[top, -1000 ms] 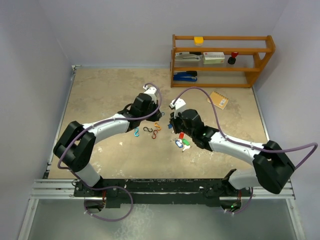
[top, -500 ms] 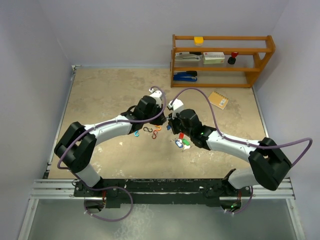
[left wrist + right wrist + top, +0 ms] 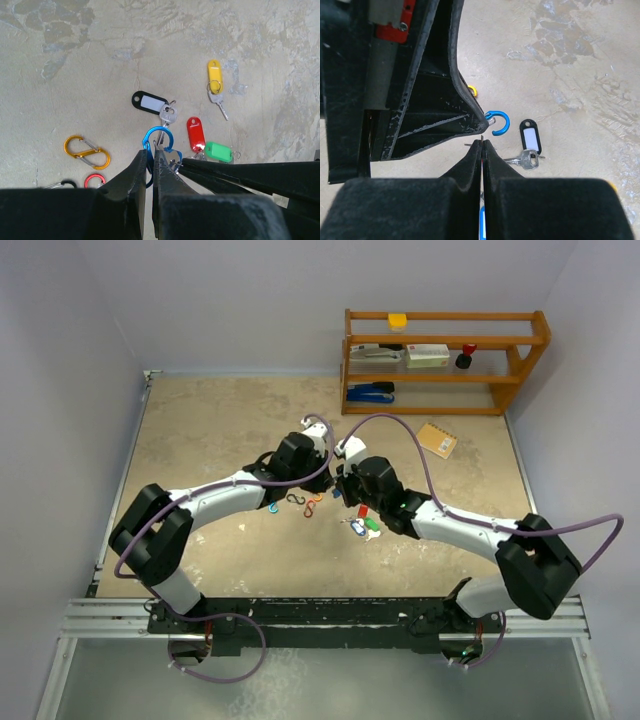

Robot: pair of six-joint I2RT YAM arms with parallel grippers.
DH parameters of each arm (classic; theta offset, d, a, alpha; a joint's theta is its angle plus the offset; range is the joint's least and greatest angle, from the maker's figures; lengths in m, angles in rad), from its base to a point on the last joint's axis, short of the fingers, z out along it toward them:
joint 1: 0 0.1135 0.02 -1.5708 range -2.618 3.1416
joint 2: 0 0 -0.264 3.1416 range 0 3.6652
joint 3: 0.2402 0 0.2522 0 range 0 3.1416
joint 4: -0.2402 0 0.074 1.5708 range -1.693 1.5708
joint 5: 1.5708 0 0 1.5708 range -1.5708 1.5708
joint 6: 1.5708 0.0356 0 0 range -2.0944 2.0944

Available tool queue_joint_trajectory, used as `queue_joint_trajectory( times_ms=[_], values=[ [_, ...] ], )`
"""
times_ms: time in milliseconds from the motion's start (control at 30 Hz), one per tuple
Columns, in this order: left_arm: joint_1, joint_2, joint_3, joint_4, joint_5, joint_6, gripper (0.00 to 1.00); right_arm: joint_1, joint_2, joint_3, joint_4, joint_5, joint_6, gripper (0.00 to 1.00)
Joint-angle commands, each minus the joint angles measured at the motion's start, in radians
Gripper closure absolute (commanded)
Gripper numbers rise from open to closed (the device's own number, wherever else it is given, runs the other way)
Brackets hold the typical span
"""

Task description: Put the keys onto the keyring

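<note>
Drawn together over the past second, the two wrists now nearly touch at the centre of the overhead frame — the left arm has swung rightward to meet its partner. We see the left gripper [image 3: 150, 152] pinched shut on a blue S-shaped metal clip [image 3: 507, 122], whose free hook curls out past the fingertips in the right wrist view. The right gripper [image 3: 482, 143] is also closed, its fingers pressed flat together just below that hook. A thin wire shows at the tips, but we cannot tell whether anything is gripped there.

The small silver keys [image 3: 168, 114] lie loose on the mottled beige tabletop [image 3: 75, 60]. In the left wrist view, the one on the black-and-white plastic tag [image 3: 148, 102] sits at mid-frame just above the clip. A red plastic tag [image 3: 195, 132] lies just right of the clip, with a green plastic tag [image 3: 218, 151] beside it at lower right. A yellow plastic tag [image 3: 214, 75] with its key sits apart at upper right. An orange S-shaped clip [image 3: 86, 151] rests at lower left — a red clip [image 3: 94, 180] and a black clip [image 3: 62, 184] peek out beneath it, partly hidden by the gripper body. A wooden shelf rack [image 3: 460, 315] stands at the upper right of the overhead frame.
</note>
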Motion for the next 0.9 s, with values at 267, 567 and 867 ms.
queue_joint_trajectory(
  times_ms=[267,567,867],
  values=[
    [-0.015,-0.053,0.045,0.002,0.024,0.038,1.0,0.004,0.006,0.04,0.041,-0.001,0.0,1.0],
    [-0.024,-0.07,0.044,-0.013,0.032,0.046,1.0,0.004,0.016,0.04,0.045,0.005,0.004,1.0],
    [-0.03,-0.078,0.042,-0.037,0.042,0.059,1.0,0.003,0.007,0.038,0.046,0.021,0.002,1.0]
  ],
)
